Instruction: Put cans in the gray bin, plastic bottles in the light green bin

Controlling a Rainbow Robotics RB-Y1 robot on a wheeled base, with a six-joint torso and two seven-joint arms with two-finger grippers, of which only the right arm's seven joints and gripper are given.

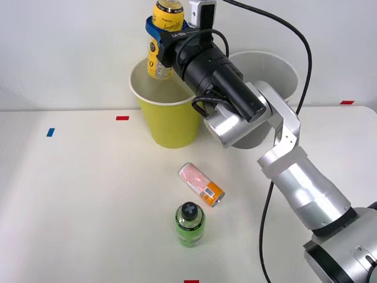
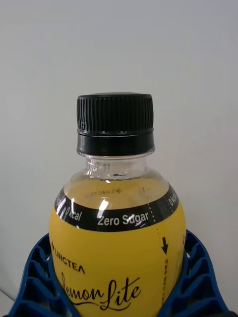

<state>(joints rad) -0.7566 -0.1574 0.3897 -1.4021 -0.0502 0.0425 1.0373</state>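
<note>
1. The right gripper [image 1: 166, 36] is closed around the yellow bottle [image 1: 165, 32], its blue ribbed fingers [image 2: 34, 285] pressing the label on both sides.
2. The bottle stands upright, its long axis vertical and its black cap [image 2: 114, 123] on top.
3. The relation that matters: the bottle hangs directly above the open mouth of the light green bin [image 1: 168, 121], toward the rim's back, with its base just over the opening.
4. Judging from this, the coming move only calls for letting go; the bottle should fall straight in.
5. The gray bin [image 1: 277, 73] stands just beside the green one, behind the arm.
6. The can [image 1: 201, 184] lies on its side on the table [image 1: 76, 206], slanting, and the green bottle [image 1: 189, 224] rests near it; both are well apart from the gripper.
</note>
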